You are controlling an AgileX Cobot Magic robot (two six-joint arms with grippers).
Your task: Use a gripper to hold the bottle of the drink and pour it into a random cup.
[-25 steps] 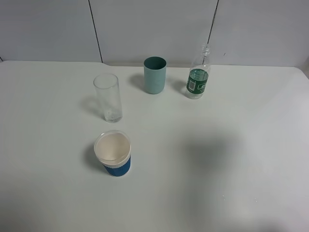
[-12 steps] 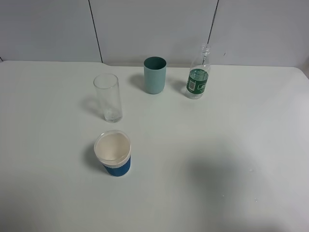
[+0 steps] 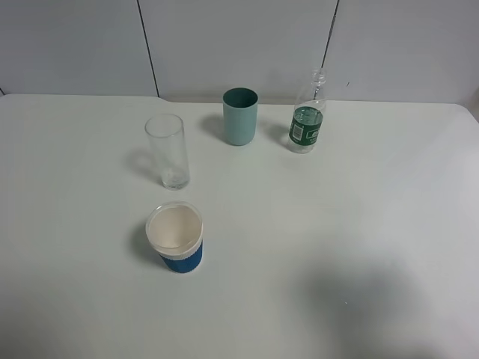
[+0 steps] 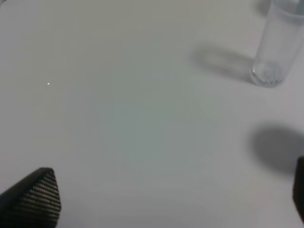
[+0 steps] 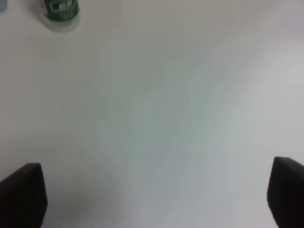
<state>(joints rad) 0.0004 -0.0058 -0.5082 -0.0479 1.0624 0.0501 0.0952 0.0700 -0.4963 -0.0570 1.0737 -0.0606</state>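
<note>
**White bench, four vessels, both arms hanging back**

White bench [image 3: 359,224] is stretching wide across the high view, its far edge running along the grey panelled wall [image 3: 239,45]. Everything is sitting in the far and left parts; the near right half is lying bare, with only a soft shadow falling on it.

One bottle [image 3: 308,116] is standing upright near the far edge, right of centre, its green label wrapping the lower body and clear drink [image 3: 306,112] showing inside. One teal cup [image 3: 240,116] is standing just left of it, apart from it. One tall clear glass [image 3: 168,150] is standing further left and nearer. One white cup with a blue sleeve [image 3: 177,238] is sitting nearest of all, well apart from the bottle.

Neither arm is showing in the high view. The left gripper [image 4: 161,199] is hanging over bare bench with its jaws spread wide, the glass ahead. The right gripper [image 5: 154,194] is also hanging with jaws spread wide, empty, the bottle's base well ahead.
</note>
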